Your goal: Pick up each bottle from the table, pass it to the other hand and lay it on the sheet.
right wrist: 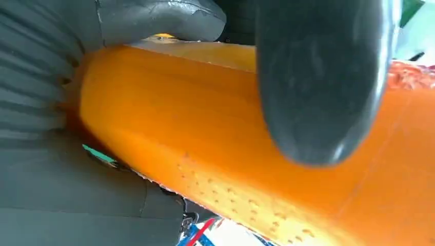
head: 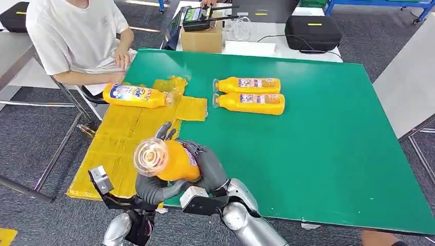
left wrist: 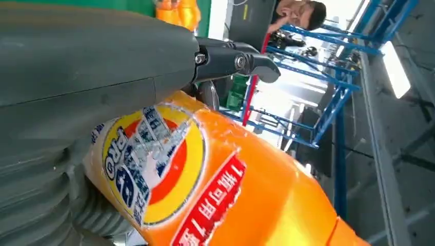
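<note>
Orange bottle: held aloft at the near tabletop edge, clear cap toward the camera, over the yellow sheet border.
Right hand: fingers wrapped round the body.
Left hand: fingers cupped beneath, also holding.
Handover advice: firm the left grip before loosening the right; keep the bottle level.
Also present: one bottle on the sheet; two bottles on the green.

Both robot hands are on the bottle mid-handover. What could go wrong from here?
If the right robot hand lets go too soon, the held bottle could slip: its cap end juts out past the left robot hand. On laying it down, it might knock the bottle on the sheet or land off the yellow sheet.
</note>
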Available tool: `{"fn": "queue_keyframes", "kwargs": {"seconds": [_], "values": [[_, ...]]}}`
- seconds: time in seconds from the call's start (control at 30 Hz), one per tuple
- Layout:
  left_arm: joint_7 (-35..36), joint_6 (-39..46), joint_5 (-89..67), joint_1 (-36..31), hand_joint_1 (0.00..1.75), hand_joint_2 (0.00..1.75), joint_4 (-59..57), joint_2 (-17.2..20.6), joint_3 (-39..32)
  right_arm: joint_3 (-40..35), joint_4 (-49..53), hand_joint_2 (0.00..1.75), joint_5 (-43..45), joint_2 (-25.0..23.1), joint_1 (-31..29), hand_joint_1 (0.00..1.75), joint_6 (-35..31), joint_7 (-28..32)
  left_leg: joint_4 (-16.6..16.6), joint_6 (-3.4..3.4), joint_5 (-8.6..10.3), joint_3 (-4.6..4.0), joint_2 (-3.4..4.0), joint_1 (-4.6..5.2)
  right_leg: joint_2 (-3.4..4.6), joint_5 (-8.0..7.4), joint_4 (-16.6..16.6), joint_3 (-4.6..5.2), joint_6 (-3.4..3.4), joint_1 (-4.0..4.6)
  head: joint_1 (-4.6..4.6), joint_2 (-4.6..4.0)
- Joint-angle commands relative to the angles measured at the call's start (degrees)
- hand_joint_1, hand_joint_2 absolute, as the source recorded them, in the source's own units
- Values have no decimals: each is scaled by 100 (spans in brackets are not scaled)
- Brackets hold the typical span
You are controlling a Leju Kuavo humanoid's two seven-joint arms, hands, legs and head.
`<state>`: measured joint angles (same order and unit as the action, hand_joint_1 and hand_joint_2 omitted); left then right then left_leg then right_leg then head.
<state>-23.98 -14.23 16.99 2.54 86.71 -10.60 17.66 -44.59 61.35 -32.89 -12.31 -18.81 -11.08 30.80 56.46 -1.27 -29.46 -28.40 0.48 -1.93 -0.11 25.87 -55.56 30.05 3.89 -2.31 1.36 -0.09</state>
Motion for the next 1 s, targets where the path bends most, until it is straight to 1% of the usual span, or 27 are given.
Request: {"fn": "queue_keyframes", "kwargs": {"seconds": [0.03, 0.1, 0.17, 0.2, 0.33, 0.37, 0.4, 0.47, 0.57, 0.63, 0.67, 0.7, 0.73, 0.77, 0.83, 0.87, 0.9, 0.93, 0.97, 1.0], "values": [[-206, -226, -415, -448, 0, 175, -310, 336, 262, -368, -616, 175, 48, 90, -147, 175, 117, -93, -19, 14, 3, 22, -18, -5, -15, 1, 20, -28, -26, 10, 0, 0], [-299, -13, -900, -414, 0, 175, -259, 377, 233, -284, -529, 175, 0, 115, -121, 175, 78, -183, -8, 8, 1, 9, -12, -2, -10, 2, 8, -11, -14, 5, 0, 0], [-92, 42, -1068, -386, 0, 175, -317, 376, 181, -281, -491, 175, -198, 130, -133, 175, -41, -308, -24, 20, 3, 28, -20, -6, -15, 1, 26, -33, -34, 13, 0, 0], [-92, 42, -1068, -386, 0, 175, -317, 376, 181, -281, -491, 175, -198, 130, -133, 175, -41, -308, -13, 13, 2, 14, -16, -3, -13, 1, 15, -19, -20, 7, 0, 0], [-102, 43, -1063, -383, 0, 175, -354, 370, 174, -280, -494, 175, -201, 127, -134, 175, -40, -310, -22, 21, 3, 25, -17, -5, -12, -2, 27, -32, -29, 11, 0, 0], [-102, 43, -1063, -383, 0, 175, -354, 370, 174, -280, -494, 175, -201, 127, -134, 175, -40, -310, -13, 14, 2, 14, -15, -1, -11, 1, 15, -19, -19, 5, 0, 0], [-102, 43, -1063, -383, 0, 175, -354, 370, 174, -280, -494, 175, -201, 127, -134, 175, -40, -310, -21, 19, 4, 22, -18, -4, -14, -1, 24, -28, -29, 10, 0, 0], [-102, 43, -1063, -383, 0, 175, -354, 370, 174, -280, -494, 175, -201, 127, -134, 175, -40, -310, -9, 11, 1, 8, -11, -1, -9, 1, 10, -11, -16, 4, 0, 0], [97, 142, -1092, -431, 0, 175, -485, 314, 141, -367, -582, 175, -422, 113, -194, 175, -149, -386, -18, 15, 2, 19, -18, -3, -14, 2, 19, -25, -24, 8, 0, 0], [184, 48, -782, -492, 0, 175, -611, 246, 62, -389, -658, 175, -329, 75, -213, 175, 1, -331, -11, 11, 2, 12, -10, -1, -7, 1, 11, -13, -16, 4, 0, 0], [198, 45, -694, -522, 0, 175, -647, 224, 28, -438, -697, 175, -350, 75, -234, 175, 25, -323, -18, 16, 2, 21, -15, -4, -11, 0, 20, -26, -25, 9, 0, 0], [172, 42, -601, -550, 140, 175, -661, 197, -12, -504, -743, 175, -412, 80, -265, 175, 30, -311, -11, 12, 2, 11, -13, -2, -10, 1, 13, -15, -19, 6, 0, 0], [209, 2, -397, -581, 175, 175, -683, 162, -68, -567, -838, 175, -386, 74, -303, 175, 113, -311, -10, 12, 2, 10, -11, -1, -8, 0, 11, -13, -17, 4, 0, 0], [223, -21, -285, -588, 175, 175, -682, 140, -103, -596, -879, 175, -378, 73, -321, 175, 142, -313, -16, 18, 3, 19, -13, -3, -9, -1, 19, -24, -26, 9, 0, 0], [302, -137, 72, -586, 175, 175, -667, 102, -191, -678, -997, 175, -404, 65, -370, 175, 149, -326, -10, 12, 2, 9, -12, -2, -9, 0, 11, -14, -18, 5, 2, 2], [401, -260, 303, -567, 175, 175, -667, 86, -223, -728, -1057, 175, -430, 56, -398, 148, 147, -348, -9, 11, 2, 10, -12, -3, -9, 0, 12, -14, -17, 7, -2, 0], [408, -287, 415, -542, 175, 175, -652, 71, -258, -774, -1090, 175, -495, 51, -409, 38, 102, -401, -14, 16, 2, 16, -12, -5, -9, -1, 17, -20, -24, 10, 0, 0], [370, -324, 535, -517, 175, 175, -624, 39, -298, -747, -1063, 175, -562, 23, -348, 0, -58, -379, -10, 12, 2, 12, -13, -2, -10, 1, 12, -16, -19, 6, 0, 0], [350, -391, 700, -494, 175, 175, -604, 5, -338, -766, -1065, 0, -568, 1, -312, 0, -99, -356, -8, 10, 1, 9, -9, -2, -7, 1, 9, -12, -15, 5, 0, 0], [338, -410, 792, -485, 175, 175, -583, -24, -366, -755, -1026, 0, -569, -10, -260, 0, -186, -348, -16, 16, 0, 19, -13, -6, -9, 1, 19, -24, -25, 11, -2, 0]]}}
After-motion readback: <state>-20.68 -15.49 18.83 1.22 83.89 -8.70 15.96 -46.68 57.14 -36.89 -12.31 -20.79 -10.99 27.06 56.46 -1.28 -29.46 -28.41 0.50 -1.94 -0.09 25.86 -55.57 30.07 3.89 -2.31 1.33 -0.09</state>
